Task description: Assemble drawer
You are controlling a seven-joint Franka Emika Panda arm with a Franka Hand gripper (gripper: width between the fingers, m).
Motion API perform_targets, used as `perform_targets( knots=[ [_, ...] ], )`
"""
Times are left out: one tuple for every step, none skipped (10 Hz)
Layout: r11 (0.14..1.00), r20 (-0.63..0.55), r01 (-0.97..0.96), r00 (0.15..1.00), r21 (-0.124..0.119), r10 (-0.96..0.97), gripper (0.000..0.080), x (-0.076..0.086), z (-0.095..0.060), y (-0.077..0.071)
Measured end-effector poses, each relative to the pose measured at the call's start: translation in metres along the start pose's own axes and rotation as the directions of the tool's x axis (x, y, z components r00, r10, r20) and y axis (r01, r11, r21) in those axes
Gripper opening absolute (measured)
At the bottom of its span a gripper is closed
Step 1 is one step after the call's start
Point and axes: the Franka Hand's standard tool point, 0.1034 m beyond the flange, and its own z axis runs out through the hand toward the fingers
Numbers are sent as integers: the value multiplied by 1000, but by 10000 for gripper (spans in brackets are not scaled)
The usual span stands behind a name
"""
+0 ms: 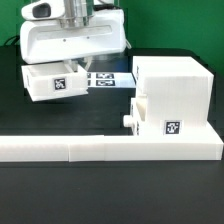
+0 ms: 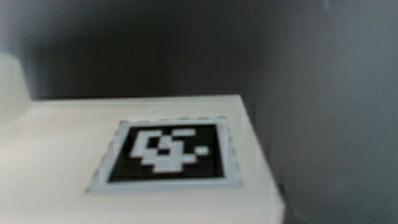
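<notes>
Landmark = border wall (image 1: 110, 150), the long low white L along the near edge. It looks like a backstop to push parts square against.

Just behind the wall, at the exterior view's right: drawer case (image 1: 172, 95), tall box, seated against the wall and into its corner, so it likely can't slide when a tray is pushed in. One knobbed tray (image 1: 148, 115) sits partly in the case's lower opening, knob (image 1: 128, 119) sticking out toward the exterior view's left. Judgement: first tray inserted or nearly so.

Farther back from the wall, at the exterior view's left: second tray (image 1: 52, 81) held in the gripper above the black table (image 1: 15, 190), tagged face forward. Marker board (image 1: 105, 79) lies flat just beside it.

Farthest: arm's hand, gripper (image 1: 78, 52) hanging above the second tray's rear. Fingers visible, clamped on the tray. Wrist view shows only a white top face with a tag (image 2: 169, 152), blurred; probably that tray.

Likely next: carry second tray to the case.
</notes>
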Motion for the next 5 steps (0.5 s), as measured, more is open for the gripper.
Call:
perform_targets(
  knots=[
    [1000,-6,5,1000,0,-5,42,5,0,-1],
    [1000,-3,13,1000,1,-13,42,3,1,-1],
    [999,-2,45,999,2,-45,42,3,1,0],
    [993,-2,114,993,2,-114,42,3,1,0],
    [985,-1,173,985,2,-173,42,2,2,0]
  ],
)
